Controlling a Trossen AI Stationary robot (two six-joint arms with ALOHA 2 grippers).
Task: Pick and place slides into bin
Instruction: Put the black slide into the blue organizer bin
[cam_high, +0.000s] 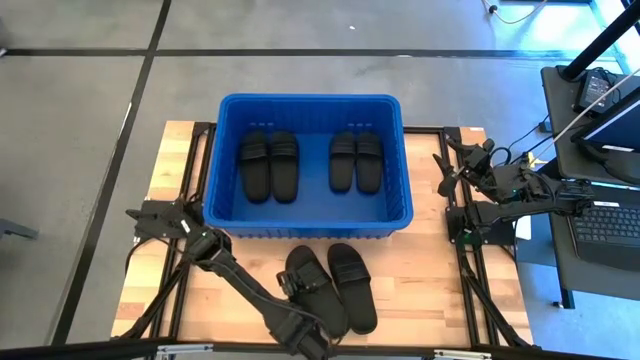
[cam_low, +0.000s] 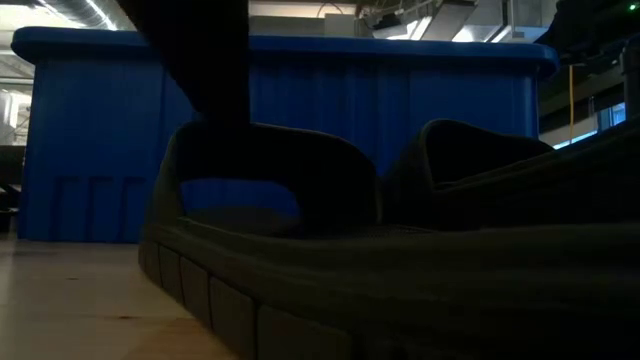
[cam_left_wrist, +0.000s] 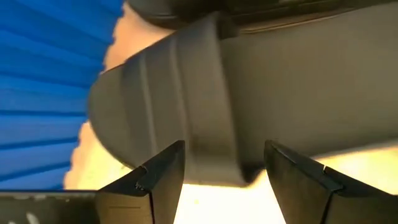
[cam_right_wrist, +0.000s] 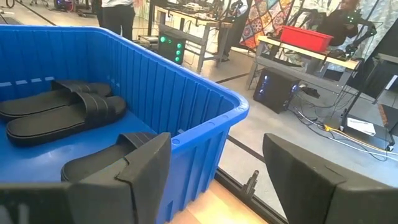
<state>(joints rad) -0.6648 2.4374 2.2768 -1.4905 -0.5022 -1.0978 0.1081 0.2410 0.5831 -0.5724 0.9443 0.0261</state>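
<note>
Two black slides lie side by side on the wooden table in front of the blue bin (cam_high: 310, 215): the left slide (cam_high: 318, 290) and the right slide (cam_high: 352, 288). Two more pairs lie flat on the bin's floor (cam_high: 268, 165) (cam_high: 356, 162). My left gripper (cam_left_wrist: 224, 171) hangs open, slanting down over the left slide's wide strap (cam_left_wrist: 180, 93), one finger toward each side of it. In the low view that strap (cam_low: 265, 165) arches in front, with the dark arm above it. My right gripper (cam_right_wrist: 217, 180) waits open at the table's right edge, beside the bin.
The bin's near wall (cam_low: 330, 120) stands close behind the two slides. Bare wood (cam_high: 440, 290) lies right of them. Black frame rails (cam_high: 470, 280) run along the table's sides. A desk with a laptop (cam_high: 610, 220) stands beyond the right edge.
</note>
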